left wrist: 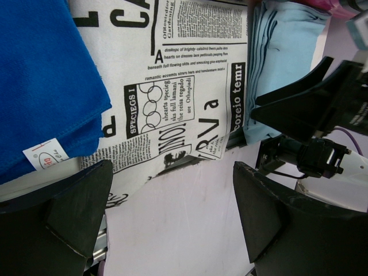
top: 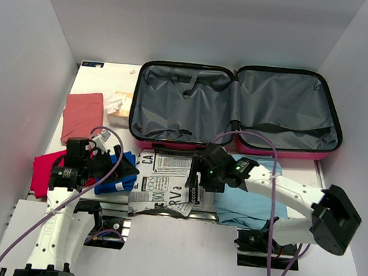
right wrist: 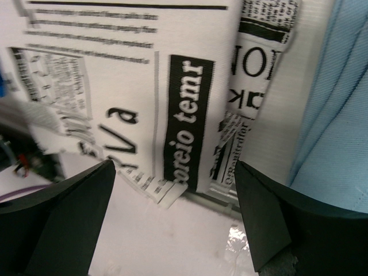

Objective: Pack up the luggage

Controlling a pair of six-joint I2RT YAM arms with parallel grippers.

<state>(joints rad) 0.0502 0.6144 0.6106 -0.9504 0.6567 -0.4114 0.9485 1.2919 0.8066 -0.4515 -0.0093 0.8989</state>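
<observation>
The luggage [top: 240, 104] lies open flat at the back of the table, grey lining up, pink shell edge showing at the front. A folded newspaper-print cloth [top: 163, 182] lies in front of it, and also shows in the left wrist view [left wrist: 172, 86] and the right wrist view [right wrist: 144, 86]. My left gripper [top: 124, 171] is open and empty at the cloth's left edge, over a blue cloth [top: 115, 182]. My right gripper [top: 200, 176] is open and empty above the print cloth's right edge. A light blue cloth [top: 246, 200] lies under the right arm.
A dusty red folded cloth [top: 82, 115] and a red cloth [top: 46, 169] lie at the left. A small white packet [top: 118, 108] sits by the luggage's left side. White walls close in both sides and the back. The table's metal front rail [top: 163, 210] runs below the cloths.
</observation>
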